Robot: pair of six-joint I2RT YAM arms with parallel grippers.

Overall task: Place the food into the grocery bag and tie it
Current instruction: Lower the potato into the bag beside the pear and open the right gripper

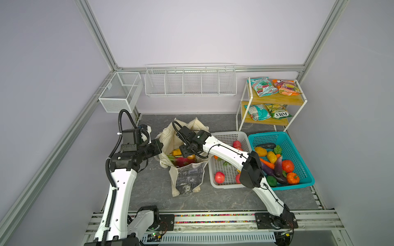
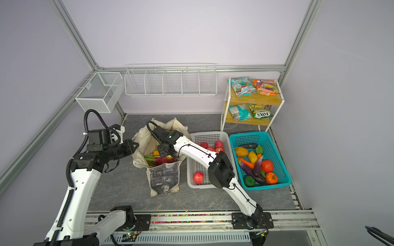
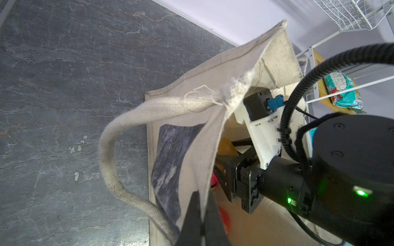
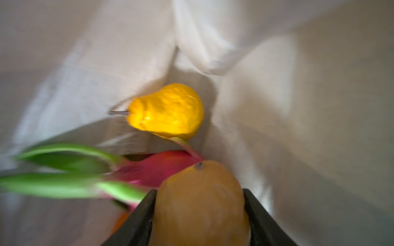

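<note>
– Jaws, status?
– Right gripper (image 4: pixel 199 191) is opening around orange-brown fruit (image 4: pixel 200 213) inside grocery bag (image 1: pixel 187 176); left gripper (image 3: pixel 201 204) is clenched on its rim.
– Orientation?
– Long axis along the jaws, stem end toward yellow pear (image 4: pixel 168 110). Likely landing point is straight ahead; the right arm is nearer.

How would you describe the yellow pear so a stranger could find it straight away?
Find the cream cloth bag standing just left of the white basket, and look into its open top. Among the fruit inside, the pear is the only bright yellow piece, bumpy, with a thin dark stem, next to the pink dragon fruit with green tips.
</note>
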